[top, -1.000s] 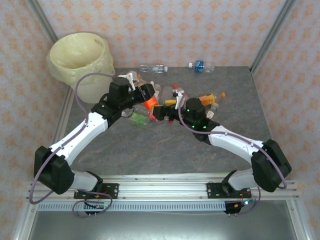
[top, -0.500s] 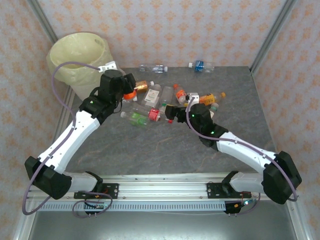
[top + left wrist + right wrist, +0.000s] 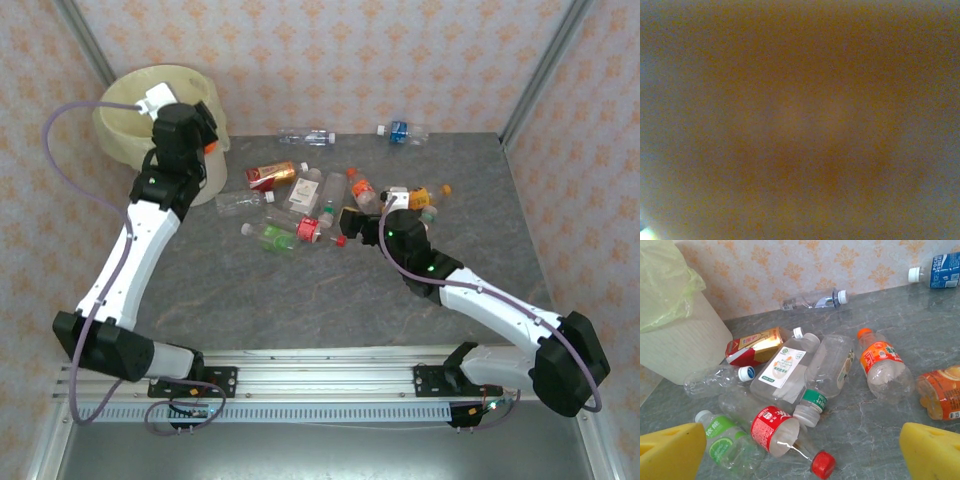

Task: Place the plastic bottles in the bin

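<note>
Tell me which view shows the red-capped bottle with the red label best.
The right wrist view: the red-capped bottle lies on its side close under the camera, with its label, clear body and cap all plain to see. The top view shows the same bottle small, as little more than a red patch. The left wrist view is too blurred to tell.

at least ten plastic bottles (image 3: pixel 782 367) lying loose, and one bin (image 3: pixel 115 125).
</note>
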Motion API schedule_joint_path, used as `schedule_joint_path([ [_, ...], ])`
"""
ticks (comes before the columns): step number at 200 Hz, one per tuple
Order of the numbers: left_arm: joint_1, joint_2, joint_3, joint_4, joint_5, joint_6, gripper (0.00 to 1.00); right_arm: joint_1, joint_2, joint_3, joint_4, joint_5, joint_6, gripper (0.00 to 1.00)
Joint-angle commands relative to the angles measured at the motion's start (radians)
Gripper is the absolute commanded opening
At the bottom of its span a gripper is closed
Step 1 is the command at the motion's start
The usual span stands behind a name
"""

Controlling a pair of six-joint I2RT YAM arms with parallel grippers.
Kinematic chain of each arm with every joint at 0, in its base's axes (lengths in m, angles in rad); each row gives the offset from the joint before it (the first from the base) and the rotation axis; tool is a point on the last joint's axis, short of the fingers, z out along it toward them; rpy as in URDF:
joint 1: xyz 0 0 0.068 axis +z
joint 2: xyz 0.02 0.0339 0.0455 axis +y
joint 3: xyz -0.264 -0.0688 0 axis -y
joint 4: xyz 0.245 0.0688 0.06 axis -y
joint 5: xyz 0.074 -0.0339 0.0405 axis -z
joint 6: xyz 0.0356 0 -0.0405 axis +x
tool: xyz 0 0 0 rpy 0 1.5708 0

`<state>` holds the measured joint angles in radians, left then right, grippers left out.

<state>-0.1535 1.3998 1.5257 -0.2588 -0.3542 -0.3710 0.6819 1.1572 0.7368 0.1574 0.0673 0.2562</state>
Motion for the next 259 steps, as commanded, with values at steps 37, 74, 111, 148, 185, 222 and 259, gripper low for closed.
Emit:
schedule_joint_path([
  [37,0.140,0.194,0.196,0.111,-0.051,0.042,0.45,0.001,-0.009,0.026,-0.050,-0.001,-0.028,0.99],
  [74,0.188,0.313,0.308,0.079,-0.082,0.049,0.45,0.000,0.008,0.037,-0.067,-0.025,-0.020,0.99],
  [111,0.241,0.408,0.356,0.059,-0.120,0.016,0.43,-0.001,0.064,0.084,-0.100,-0.089,-0.022,0.99],
  [148,0.295,0.577,0.558,-0.132,-0.096,-0.024,0.44,0.000,0.149,0.157,-0.121,-0.208,-0.006,0.99],
  [185,0.335,0.752,0.831,-0.374,-0.098,-0.007,0.44,-0.001,0.191,0.186,-0.116,-0.231,0.001,0.99],
  [222,0.371,0.860,0.972,-0.504,-0.133,-0.012,0.44,0.000,0.232,0.230,-0.164,-0.297,-0.015,0.99],
  [259,0.383,0.879,0.976,-0.532,-0.189,-0.011,0.46,-0.001,0.260,0.241,-0.177,-0.333,-0.020,0.99],
])
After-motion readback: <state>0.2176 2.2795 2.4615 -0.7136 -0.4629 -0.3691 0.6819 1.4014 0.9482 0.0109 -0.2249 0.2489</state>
